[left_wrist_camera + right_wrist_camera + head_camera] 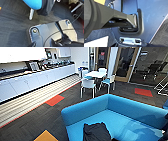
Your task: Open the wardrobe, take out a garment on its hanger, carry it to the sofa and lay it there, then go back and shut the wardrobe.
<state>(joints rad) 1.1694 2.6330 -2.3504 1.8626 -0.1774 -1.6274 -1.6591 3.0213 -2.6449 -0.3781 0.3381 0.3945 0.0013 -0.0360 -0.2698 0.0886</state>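
1. Garment is on the sofa, bottom centre of the head frame. It sits as a dark crumpled heap on the blue seat cushion, right at the front edge. My read: the lay-it-there step looks done or nearly done.

2. Why there? Probably because the front edge is the nearest bit of cushion for a robot standing in front of the sofa. That's a guess from the layout.

3. Left wrist view adds something the head view doesn't. Dark fabric hangs down past the blue seat edge at the top of the frame, next to a pale sofa leg, over grey carpet. So part of the shirt droops over the front instead of lying flat.

4. Hanger: can't make it out. There's a tiny white bit near the top edge of the left wrist frame, but I can't tell what it is.

5. Grippers: honestly cannot tell for either one whether it's wide, narrow or holding anything.

6. Head view background: white table and chairs upper centre, white counter units upper left.
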